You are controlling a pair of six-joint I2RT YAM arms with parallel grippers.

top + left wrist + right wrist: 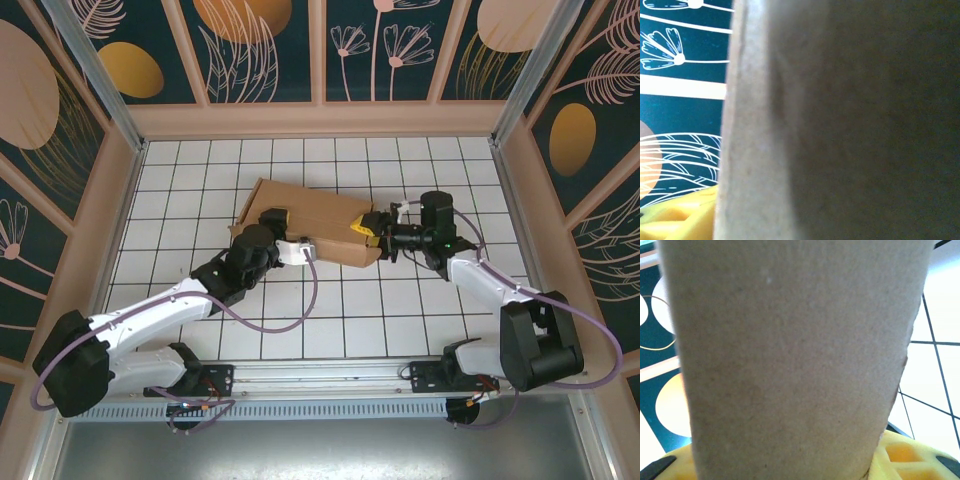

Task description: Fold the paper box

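A flat brown cardboard paper box is held up in the air over the middle of the white tiled table, a bit toward 12 o'clock from the two arms. It is a little crooked, with one long end pointing to about 10 o'clock and the other to about 4 o'clock. The left claw is at the 9 o'clock end of the box, touching its edge. From the left wrist, the brown card is very close and blurry, and one yellow finger peeks out at 7 o'clock, beside the card. I cannot tell if this claw is apart or pinching. Behind it is a dark blue wall with white flowers. The right claw is at the 3 o'clock end of the box. From the right wrist, a strip of the card stands straight up, and the yellow fingers sit on both sides of it at 5 and 7 o'clock. This claw is clamped on the box.
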